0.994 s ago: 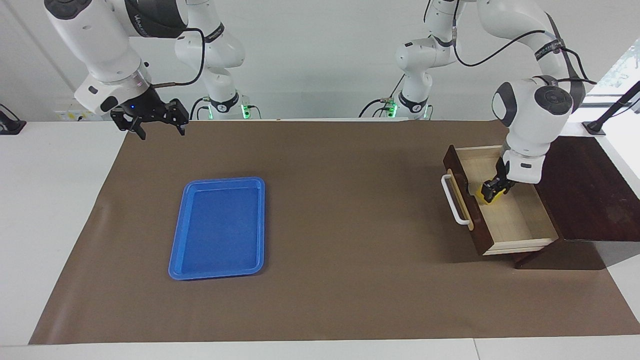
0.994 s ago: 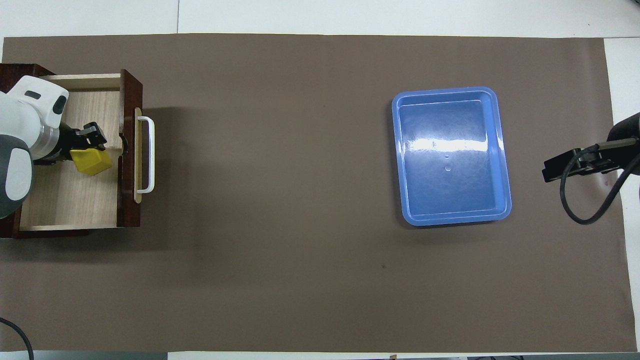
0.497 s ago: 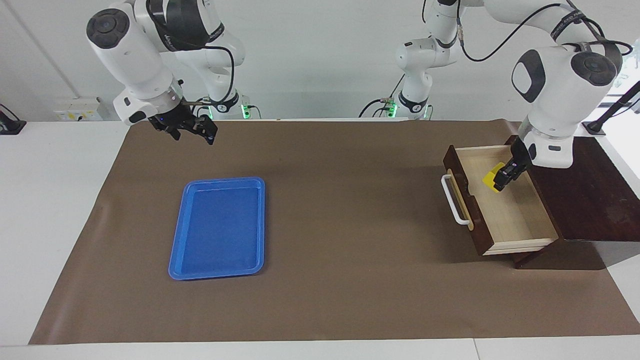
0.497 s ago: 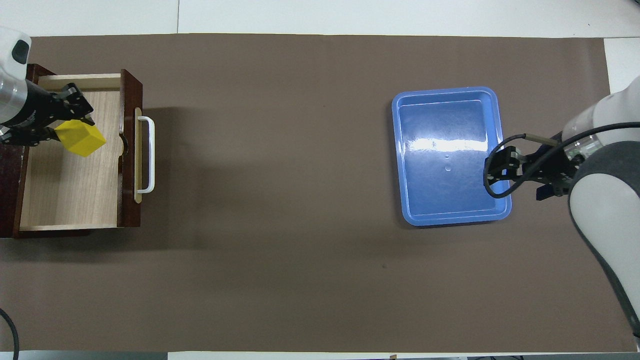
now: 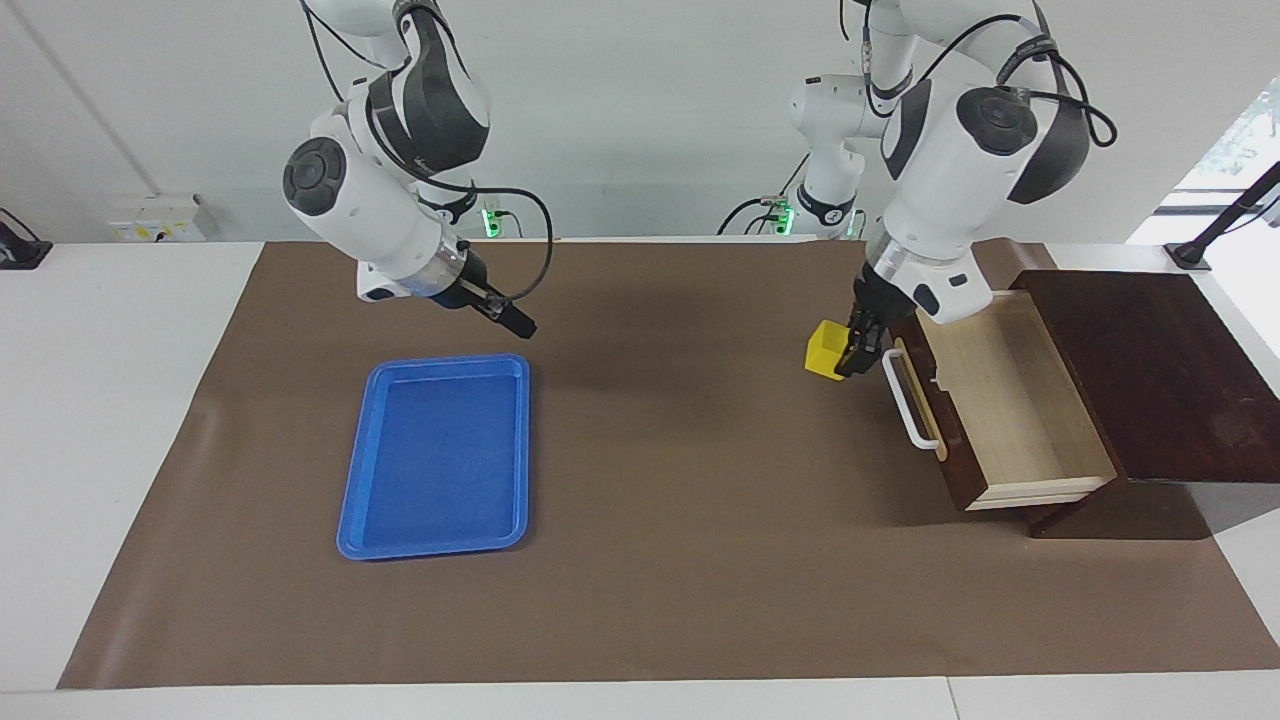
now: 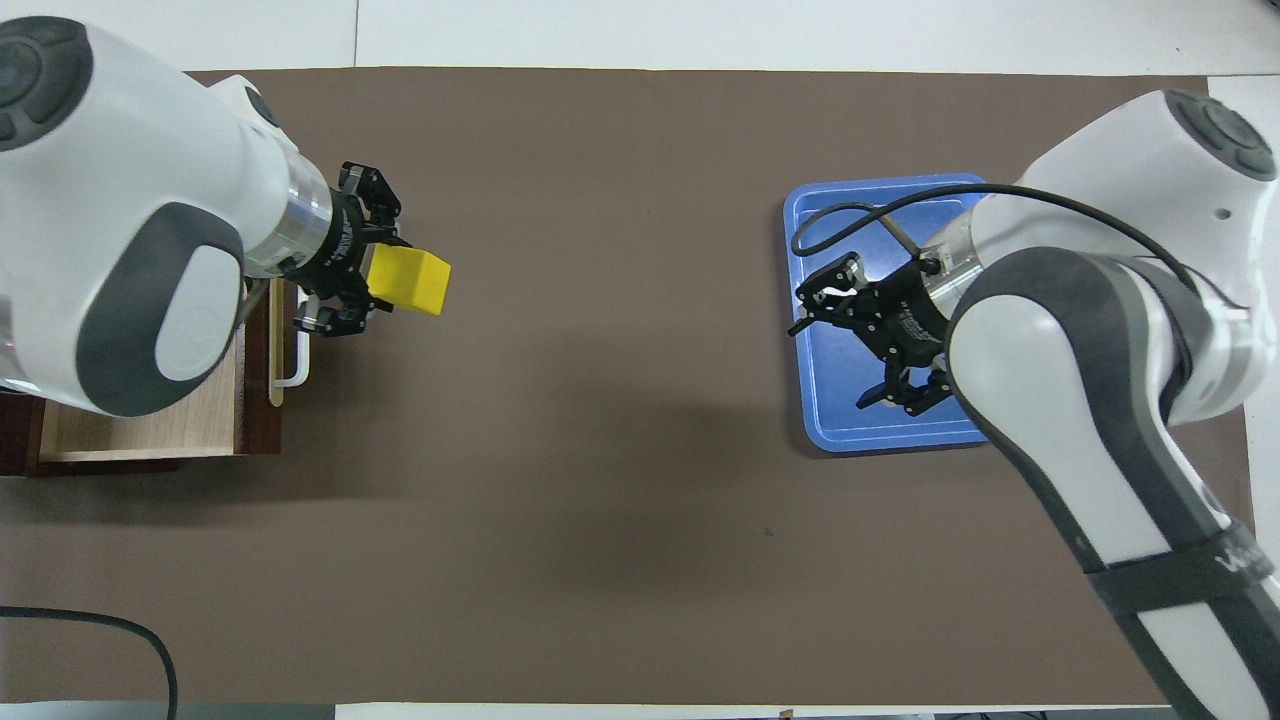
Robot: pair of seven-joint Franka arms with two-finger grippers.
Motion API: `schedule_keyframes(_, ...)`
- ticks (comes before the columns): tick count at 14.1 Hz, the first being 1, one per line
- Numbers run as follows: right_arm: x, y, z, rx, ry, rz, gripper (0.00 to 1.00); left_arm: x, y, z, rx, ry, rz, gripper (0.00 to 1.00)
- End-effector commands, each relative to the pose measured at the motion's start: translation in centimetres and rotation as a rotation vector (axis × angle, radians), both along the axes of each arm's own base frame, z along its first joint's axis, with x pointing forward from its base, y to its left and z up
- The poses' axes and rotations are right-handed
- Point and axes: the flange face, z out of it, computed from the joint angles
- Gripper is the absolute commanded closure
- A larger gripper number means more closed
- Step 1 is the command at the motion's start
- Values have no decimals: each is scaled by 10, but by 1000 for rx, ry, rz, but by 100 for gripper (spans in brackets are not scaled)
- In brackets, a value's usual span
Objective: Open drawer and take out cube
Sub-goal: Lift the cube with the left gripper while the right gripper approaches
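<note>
A dark wooden box (image 5: 1170, 380) sat at the left arm's end of a table covered with a brown mat (image 5: 660, 560). Its drawer (image 5: 1010, 410) stood pulled out, showing a pale wood interior with nothing visible inside, and a white bar handle (image 5: 905, 400) on its front.

The left gripper (image 5: 852, 345) hung in the air over the mat, just in front of the drawer's handle, its fingers clamped on the yellow cube (image 5: 826, 350) (a small, bright block, clear of the drawer and not touching the mat). In the overhead view the cube (image 6: 408, 281) jutted out from the left gripper (image 6: 375, 275) toward the middle of the table.

The right gripper (image 6: 862, 337) was raised over the blue tray (image 6: 815, 420), which lay flat on the mat toward the right arm's end. Its fingers were spread wide apart and held nothing. In the facing view the right gripper (image 5: 510, 318) hung above the tray's (image 5: 435, 545) edge nearest the robots.
</note>
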Motion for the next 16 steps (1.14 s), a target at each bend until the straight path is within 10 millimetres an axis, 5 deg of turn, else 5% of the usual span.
schedule_keyframes(1,-10,33,-27,68,70,-160,0,-33,-51,-12,-70,-38,251,100)
schedule_keyframes(3,-14,52,-43,96,116,-207,0,-66,-100,-31,-87,-17,354,100)
schedule_keyframes(6,-9,85,-68,121,167,-297,0,-94,-135,-48,-70,29,488,100)
schedule_keyframes(9,9,90,-81,131,182,-359,0,-109,-148,-53,-62,46,534,100)
schedule_keyframes(12,-1,125,-88,123,170,-359,0,-120,-164,-61,-54,62,545,100)
schedule_keyframes(16,2,134,-81,144,174,-360,0,-122,-163,-67,-47,67,558,100)
